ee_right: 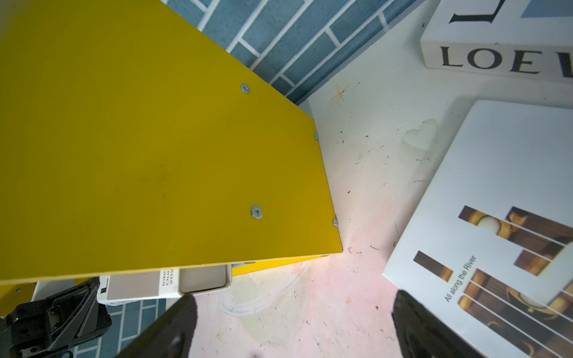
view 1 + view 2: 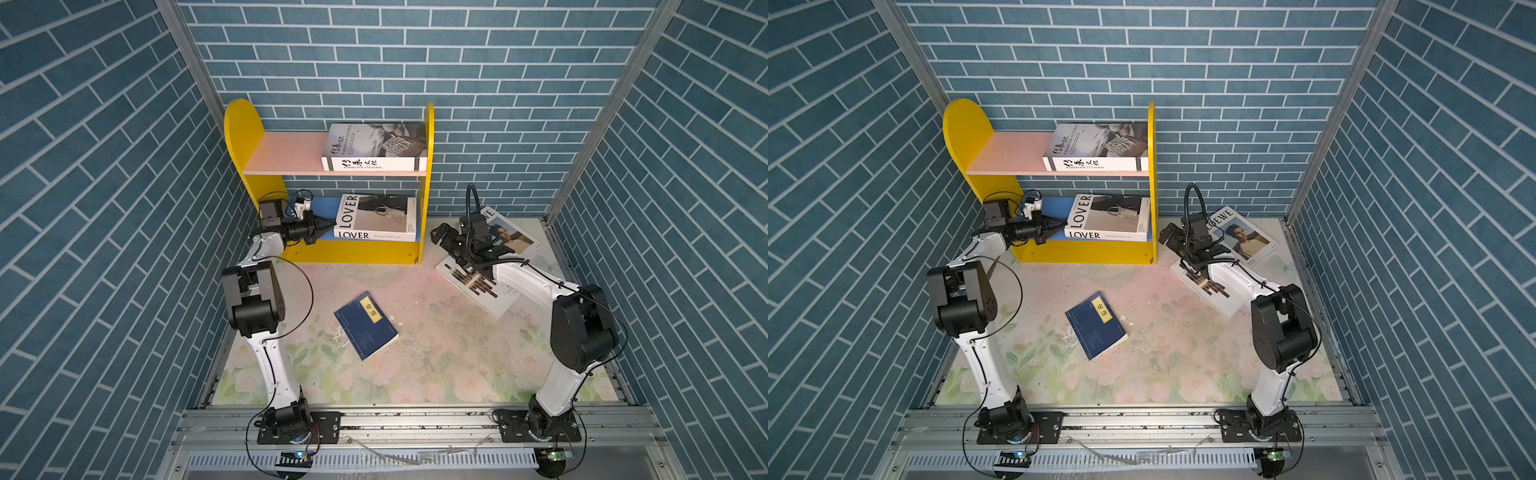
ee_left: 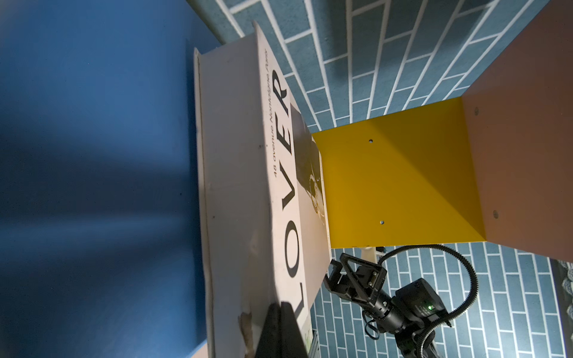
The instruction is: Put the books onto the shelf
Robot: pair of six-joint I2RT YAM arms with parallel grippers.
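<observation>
The shelf [image 2: 243, 124] stands at the back. A Heritage Cultural book [image 2: 374, 147] lies on its pink board. The LOVER book [image 2: 374, 218] [image 3: 235, 186] lies on the blue board [image 2: 322, 208]. My left gripper [image 2: 332, 226] [image 3: 280, 305] is shut, with its tip against that book's left edge. My right gripper [image 2: 441, 239] [image 1: 294, 297] is open and empty over the mat, just right of the shelf's side panel [image 1: 155, 155]. Beside it on the mat lie the LOEWE book [image 2: 511, 232] [image 1: 496, 62] and the brown-bar book [image 2: 478, 286] [image 1: 496, 186]. The navy book [image 2: 365, 324] lies mid-mat.
Blue brick-pattern walls [image 2: 457, 62] close in the back and both sides. The floral mat [image 2: 415, 365] ends at a metal rail [image 2: 415, 419] in front, where both arm bases sit. The pink board's left half is bare.
</observation>
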